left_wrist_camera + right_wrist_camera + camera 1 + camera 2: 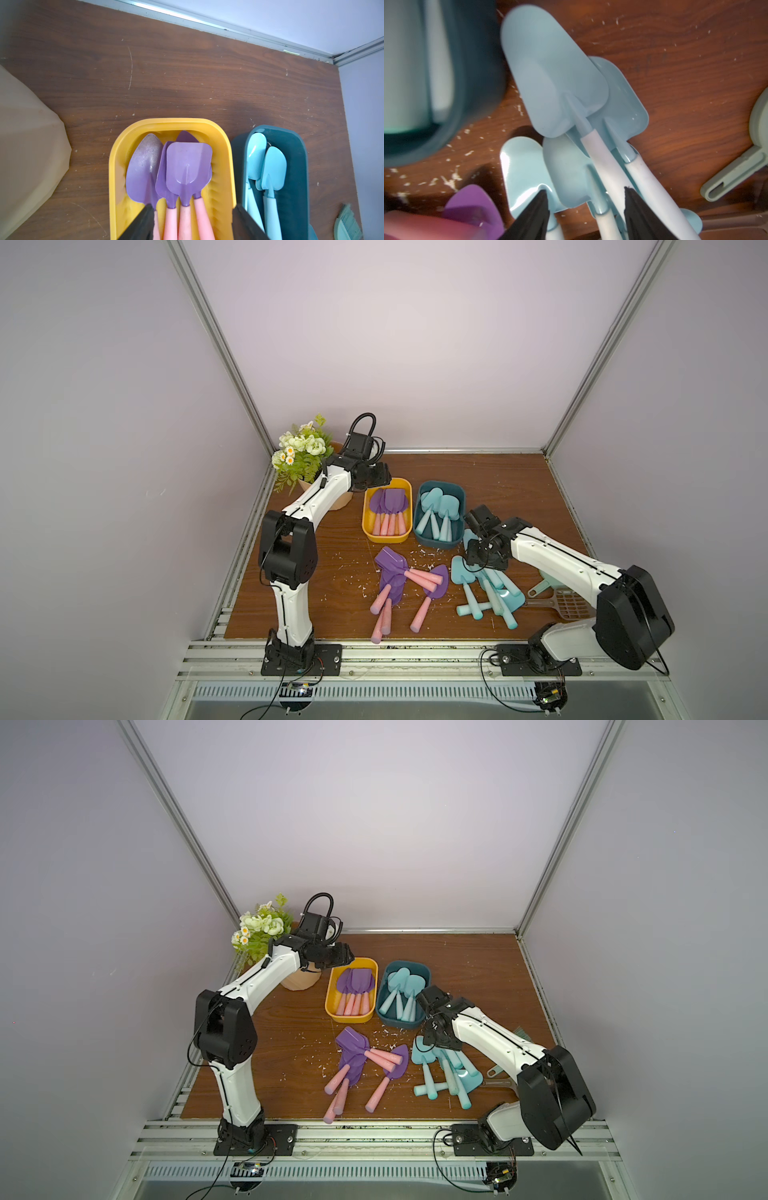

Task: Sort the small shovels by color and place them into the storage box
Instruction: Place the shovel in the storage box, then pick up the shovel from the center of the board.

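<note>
We see the left gripper (192, 205) poised over the yellow box (365, 516), at its far left corner, near the pot (341, 502) of flowers. Its fingers (143, 222) stand apart and carry nothing. The pink handles seen between them lie down in the box. Those belong to the purple shovels (388, 506), which are packed side by side with blades toward the back wall and handles toward the robot.

The teal box (436, 542) sits just beside the yellow one, on its right. It holds blue shovels (440, 510) laid the same way.

On the table (498, 481) in front of the boxes lie two loose lots, close beside each other. The purple heap (392, 576) lies before the yellow box, with its pink handles fanned out toward the near edge. The blue heap (490, 593) lies before the teal box, its shovels crossed over one another.

The right gripper (585, 189) hangs low over the blue heap, close to the near right corner of the teal box. Its fingers (639, 216) are parted on either side of the pale handle of the top shovel (554, 83), whose blade rests on the blades beneath. The view is too close for us to tell whether a finger touches that handle; it looks ungrasped.

A green dustpan (540, 587) and a beige scoop (573, 605) lie just to the right of the blue heap, partly under the right arm. White flecks dot the wood between boxes and heaps.
</note>
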